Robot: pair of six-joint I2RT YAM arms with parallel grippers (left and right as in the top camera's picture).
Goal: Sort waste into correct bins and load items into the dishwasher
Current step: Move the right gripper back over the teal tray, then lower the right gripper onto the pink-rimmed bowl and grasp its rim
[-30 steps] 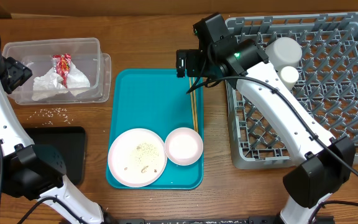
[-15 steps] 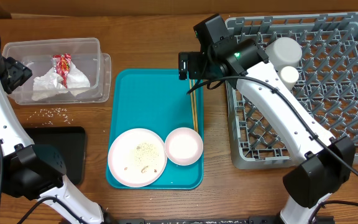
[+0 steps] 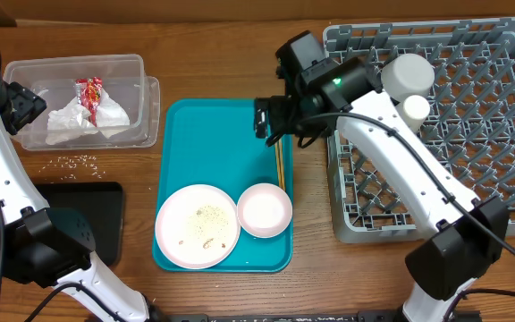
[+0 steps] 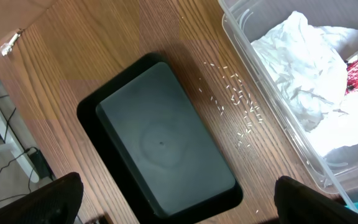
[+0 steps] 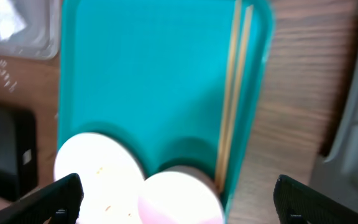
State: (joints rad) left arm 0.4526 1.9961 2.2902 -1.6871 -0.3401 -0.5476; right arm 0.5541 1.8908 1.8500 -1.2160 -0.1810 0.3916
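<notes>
The clear tub holds the crumpled napkin and the red-and-white wrapper. Rice grains lie on the table between the tub and the black tray. On the teal tray are a large plate with crumbs, a bowl and chopsticks. Two white cups stand in the grey dish rack. My right gripper is open and empty above the chopsticks' far end. My left gripper is open and empty above the black tray.
In the right wrist view the bowl and plate sit between the fingers, lower down. The rack's left wall runs close beside the teal tray's right edge. Bare wood shows behind the teal tray.
My right gripper has shifted slightly toward the front, over the chopsticks at the teal tray's right edge. The left arm has not moved.
</notes>
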